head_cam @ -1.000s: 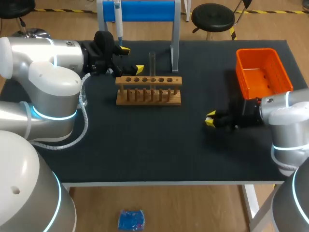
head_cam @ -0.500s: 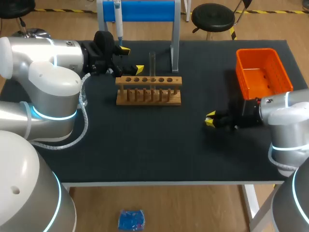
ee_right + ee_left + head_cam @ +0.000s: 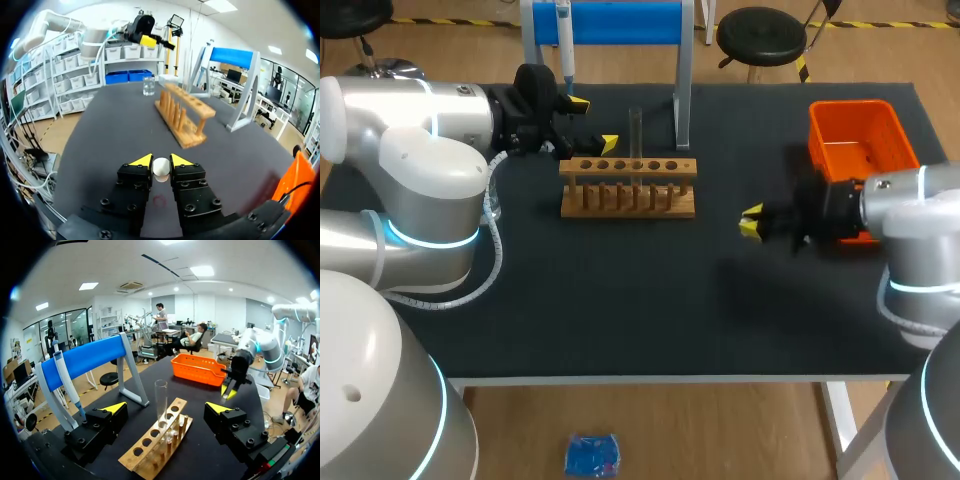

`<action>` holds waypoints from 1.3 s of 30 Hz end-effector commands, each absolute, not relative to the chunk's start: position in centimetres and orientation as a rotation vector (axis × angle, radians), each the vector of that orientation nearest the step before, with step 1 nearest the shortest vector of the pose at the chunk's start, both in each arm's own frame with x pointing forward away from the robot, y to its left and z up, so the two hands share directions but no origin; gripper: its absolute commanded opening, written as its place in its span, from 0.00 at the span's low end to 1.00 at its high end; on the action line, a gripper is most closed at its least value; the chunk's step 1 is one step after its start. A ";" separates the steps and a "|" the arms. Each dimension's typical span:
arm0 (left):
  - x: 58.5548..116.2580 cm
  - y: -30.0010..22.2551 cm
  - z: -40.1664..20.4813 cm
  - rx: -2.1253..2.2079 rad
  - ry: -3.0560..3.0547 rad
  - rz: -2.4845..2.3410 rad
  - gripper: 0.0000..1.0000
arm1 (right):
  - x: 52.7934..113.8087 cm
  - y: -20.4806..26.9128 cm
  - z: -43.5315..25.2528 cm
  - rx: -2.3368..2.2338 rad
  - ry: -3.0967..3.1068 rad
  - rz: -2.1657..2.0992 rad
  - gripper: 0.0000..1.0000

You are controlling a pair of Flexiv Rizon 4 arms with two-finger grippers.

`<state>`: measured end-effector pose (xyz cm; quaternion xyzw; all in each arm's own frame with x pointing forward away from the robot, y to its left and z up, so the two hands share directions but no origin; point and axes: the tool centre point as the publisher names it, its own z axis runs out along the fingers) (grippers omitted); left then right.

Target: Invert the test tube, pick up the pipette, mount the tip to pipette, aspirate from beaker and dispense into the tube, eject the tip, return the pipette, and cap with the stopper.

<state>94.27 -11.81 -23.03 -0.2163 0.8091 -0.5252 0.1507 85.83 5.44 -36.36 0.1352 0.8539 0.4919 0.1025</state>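
Stopper (image 3: 161,168) pinched in right claw (image 3: 161,161), well apart from rack (image 3: 628,190) | test tube (image 3: 635,128) upright in rack, just ahead of wide-spread left claw (image 3: 595,123) | judgement: centre stopper over tube mouth, descend vertically, press gently, no tilt.

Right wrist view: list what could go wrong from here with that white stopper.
1. The round stopper sits only at the tips of the right gripper, so it might slip out.
2. The left gripper hangs open beside the upright test tube; capping there risks a collision or tipping the tube.
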 end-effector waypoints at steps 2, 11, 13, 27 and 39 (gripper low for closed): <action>94.2 -11.8 -23.2 -0.619 2.315 -1.515 1.00 | 86.0 5.6 -31.9 0.372 2.538 1.443 0.00; 94.2 -11.8 -23.2 -0.619 2.315 -1.515 1.00 | 88.5 8.7 -25.2 0.311 2.523 1.475 0.00; 94.2 -11.8 -23.2 -0.619 2.315 -1.515 1.00 | 89.1 9.4 -23.9 0.309 2.522 1.491 0.00; 94.2 -11.8 -23.2 -0.619 2.315 -1.515 1.00 | 92.9 14.5 -19.6 0.198 2.520 1.534 0.00; 94.2 -11.8 -23.2 -0.619 2.315 -1.515 1.00 | 96.4 17.9 -19.4 0.156 2.538 1.560 0.00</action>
